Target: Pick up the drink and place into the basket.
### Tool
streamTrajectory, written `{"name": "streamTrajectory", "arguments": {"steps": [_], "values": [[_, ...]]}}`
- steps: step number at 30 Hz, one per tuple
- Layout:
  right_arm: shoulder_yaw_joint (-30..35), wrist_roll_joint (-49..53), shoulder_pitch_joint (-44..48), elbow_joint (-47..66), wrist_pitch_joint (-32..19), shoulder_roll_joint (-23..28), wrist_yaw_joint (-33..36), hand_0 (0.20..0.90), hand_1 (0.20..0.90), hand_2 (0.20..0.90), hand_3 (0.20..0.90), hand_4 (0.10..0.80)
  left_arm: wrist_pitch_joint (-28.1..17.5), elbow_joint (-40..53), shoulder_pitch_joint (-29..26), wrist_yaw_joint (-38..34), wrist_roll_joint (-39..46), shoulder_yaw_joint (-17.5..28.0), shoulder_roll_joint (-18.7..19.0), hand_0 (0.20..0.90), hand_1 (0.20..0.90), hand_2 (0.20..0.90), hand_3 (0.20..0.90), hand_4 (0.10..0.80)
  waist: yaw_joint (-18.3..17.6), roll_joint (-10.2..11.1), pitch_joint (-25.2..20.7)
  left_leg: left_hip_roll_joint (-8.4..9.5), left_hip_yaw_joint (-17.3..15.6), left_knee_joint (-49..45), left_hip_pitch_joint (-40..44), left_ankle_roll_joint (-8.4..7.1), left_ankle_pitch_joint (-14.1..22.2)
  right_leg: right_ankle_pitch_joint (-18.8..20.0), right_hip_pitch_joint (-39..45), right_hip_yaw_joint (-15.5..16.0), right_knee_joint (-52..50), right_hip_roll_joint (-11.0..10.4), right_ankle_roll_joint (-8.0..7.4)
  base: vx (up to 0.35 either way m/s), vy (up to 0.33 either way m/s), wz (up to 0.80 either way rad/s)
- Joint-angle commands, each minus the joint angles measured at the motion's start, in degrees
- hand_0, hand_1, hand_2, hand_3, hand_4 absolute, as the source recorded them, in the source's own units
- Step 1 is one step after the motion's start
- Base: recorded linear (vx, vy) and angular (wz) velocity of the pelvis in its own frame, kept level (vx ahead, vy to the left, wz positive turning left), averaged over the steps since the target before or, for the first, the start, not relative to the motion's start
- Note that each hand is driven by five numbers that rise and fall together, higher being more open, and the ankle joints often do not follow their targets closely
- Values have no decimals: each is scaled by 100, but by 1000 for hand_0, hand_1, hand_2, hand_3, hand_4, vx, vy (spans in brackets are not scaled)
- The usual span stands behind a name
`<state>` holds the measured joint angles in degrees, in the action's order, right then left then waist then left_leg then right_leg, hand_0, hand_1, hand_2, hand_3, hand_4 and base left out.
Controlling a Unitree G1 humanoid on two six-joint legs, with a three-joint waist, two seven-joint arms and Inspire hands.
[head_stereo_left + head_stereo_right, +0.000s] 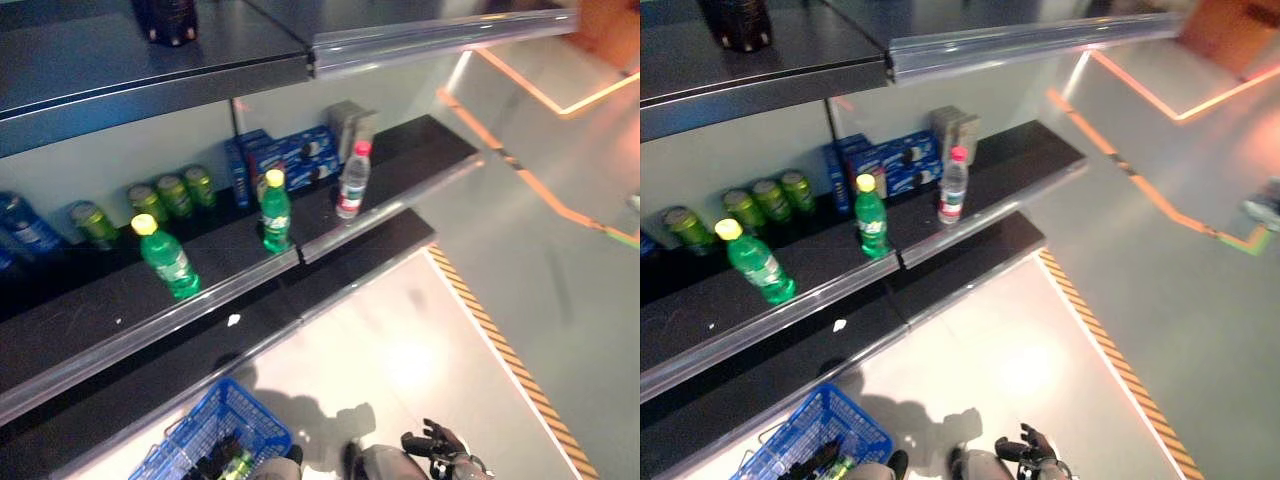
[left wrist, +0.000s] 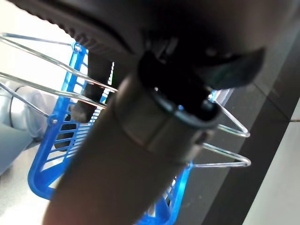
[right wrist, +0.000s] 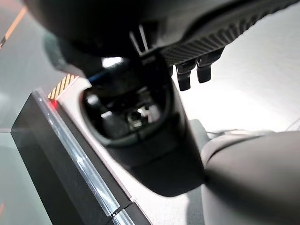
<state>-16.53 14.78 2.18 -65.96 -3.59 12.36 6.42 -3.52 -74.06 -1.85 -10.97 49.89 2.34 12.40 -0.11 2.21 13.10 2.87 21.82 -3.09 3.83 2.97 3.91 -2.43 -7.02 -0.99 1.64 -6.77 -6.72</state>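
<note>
Two green bottles with yellow caps (image 1: 168,258) (image 1: 275,212) and a clear bottle with a red cap (image 1: 352,180) stand on the middle shelf (image 1: 120,310). A blue basket (image 1: 215,435) hangs low at the lower left, with a green can (image 1: 237,465) and dark items inside. In the left wrist view my left hand (image 2: 187,28) is curled round the basket's wire handles (image 2: 229,159). My right hand (image 1: 440,445) hangs low, far below the shelf, with relaxed fingers and nothing in it.
Green cans (image 1: 150,200), blue cans (image 1: 25,225) and blue boxes (image 1: 290,155) line the back of the middle shelf. A dark bottle (image 1: 170,20) stands on the top shelf. A lower black shelf (image 1: 330,270) juts out. A striped floor line (image 1: 500,350) runs at right.
</note>
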Motion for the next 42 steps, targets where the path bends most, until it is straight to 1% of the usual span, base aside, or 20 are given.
{"name": "streamTrajectory", "arguments": {"steps": [1,3,4,5,6,7,9,10,11,14,16,17,19,24,26,31,32,35,38,42], "values": [[-163,-236,-91,-307,298,-99,-96,900,900,900,900,800,-474,680,475,204,-381,-82,165,300,300,300,200,100,248,210,-131,-730,-1050,-16,695,-509,733,1527,-457,-182,-493,-705,-469,285,-542,101],[-255,-198,-42,-197,481,-41,-71,900,900,900,900,800,-547,685,558,133,-475,18,97,300,300,300,200,100,367,260,-182,-1083,-1100,-71,582,-714,405,1156,-272,64,-762,-595,-425,160,-477,131],[-328,-91,-53,-85,593,6,-114,900,900,900,900,800,-637,673,615,107,-368,44,68,300,300,300,200,100,416,279,-188,-1319,-1157,-94,437,-810,120,976,-244,187,-872,-502,-312,5,-508,191],[-361,-50,-69,-6,455,55,-157,900,900,900,900,800,-653,626,599,185,-385,98,70,300,300,300,200,100,489,315,-170,-1583,-1354,-50,147,-912,-427,835,-164,469,-849,-374,-141,-35,-429,164],[-375,-42,-67,9,418,66,-155,900,900,900,900,800,-634,613,579,183,-385,89,73,300,300,300,200,100,507,319,-157,-1631,-1415,-45,54,-934,-584,813,-121,558,-823,-351,-108,-48,-422,121],[-345,22,-96,25,362,91,-114,900,900,900,900,800,-600,579,491,183,-493,24,50,300,300,300,200,100,527,333,-129,-1747,-1901,-49,-282,-960,-979,790,53,907,-675,-308,-62,-41,-365,85],[-121,253,-283,10,193,178,-69,900,900,900,900,800,-581,532,356,315,-766,-190,22,300,300,300,200,100,484,350,-84,-1798,-2876,-409,-904,-979,-1141,696,342,1567,-445,-347,12,-88,-422,137],[-54,343,-308,-22,130,244,-80,900,900,900,900,800,-571,529,331,337,-766,-284,34,300,300,300,200,100,471,336,-52,-1756,-3095,-628,-983,-985,-1050,668,416,1801,-401,-378,47,-118,-315,184],[-1,239,-277,-75,73,328,-101,900,900,900,900,800,-540,494,315,372,-711,-328,30,300,300,300,200,100,476,333,-37,-1569,-3207,-774,-981,-941,-848,657,454,1997,-371,-423,83,-98,-167,152],[22,211,-169,-133,121,435,-77,900,900,900,900,800,-566,374,371,478,-650,-341,4,300,300,300,200,100,467,284,-81,-1333,-3260,-744,-814,-896,-664,612,473,2123,-381,-389,151,-37,-64,78],[128,296,-161,-186,158,456,-103,900,900,900,900,800,-615,275,440,522,-845,-300,-9,300,300,300,200,100,400,219,-184,-1311,-3536,-423,-575,-875,-673,519,523,2221,-420,-255,219,59,-32,63],[195,261,-182,-180,147,434,-124,900,900,900,900,800,-599,284,475,474,-898,-304,-19,300,300,300,200,100,375,148,-245,-1407,-3708,-254,-525,-960,-921,431,619,2259,-443,-135,266,96,2,75],[162,183,-185,-112,80,428,-154,900,900,900,900,800,-600,304,492,508,-901,-277,-26,300,300,300,200,100,383,139,-267,-1421,-3676,-250,-519,-1008,-978,375,705,2253,-424,-97,293,50,47,71],[-114,54,-196,583,112,517,-173,900,900,900,900,800,-567,380,648,573,-999,-231,-115,300,300,300,200,100,394,165,-373,-1130,-3117,-154,-308,-968,-713,363,736,2044,-450,-128,277,3,119,13],[-245,23,-257,1247,181,599,-138,900,900,900,900,800,-579,439,753,586,-980,-211,-132,300,300,300,200,100,339,174,-357,-1043,-2879,-171,-242,-926,-587,355,742,1805,-477,-127,255,-10,169,-16],[-360,-227,-611,3034,198,825,-91,900,900,900,900,800,-347,808,666,506,-1087,-290,89,300,300,300,200,100,-39,114,-218,-966,-3176,10,-107,-764,-339,411,522,1546,-742,-191,95,-100,135,-31],[-416,-323,-691,3434,168,913,-135,900,900,900,900,800,-301,937,670,477,-1120,-316,173,300,300,300,200,100,-114,102,-165,-919,-3162,63,-33,-719,-303,453,407,1440,-913,-217,23,-117,57,-26],[-494,-416,-858,4415,84,1186,-229,900,900,900,900,800,-92,1150,632,315,-1120,-370,503,300,300,300,200,100,-382,95,-91,-846,-2858,146,111,-593,-196,538,161,642,-1300,-269,-153,-61,-69,-7],[-478,-244,-808,4935,-181,1414,-505,900,900,900,900,800,-55,1272,670,288,-1046,-296,609,300,300,300,200,100,-354,134,-161,-932,-2918,152,127,-682,-167,771,321,663,-635,-630,-312,-30,-231,25],[-476,-238,-478,6204,-36,1889,-759,900,900,900,900,800,-292,1351,900,168,-675,-290,411,300,300,300,200,100,-318,126,-234,-1183,-3108,144,112,-839,-234,837,380,792,-268,-533,-239,-62,-184,-25]]}}
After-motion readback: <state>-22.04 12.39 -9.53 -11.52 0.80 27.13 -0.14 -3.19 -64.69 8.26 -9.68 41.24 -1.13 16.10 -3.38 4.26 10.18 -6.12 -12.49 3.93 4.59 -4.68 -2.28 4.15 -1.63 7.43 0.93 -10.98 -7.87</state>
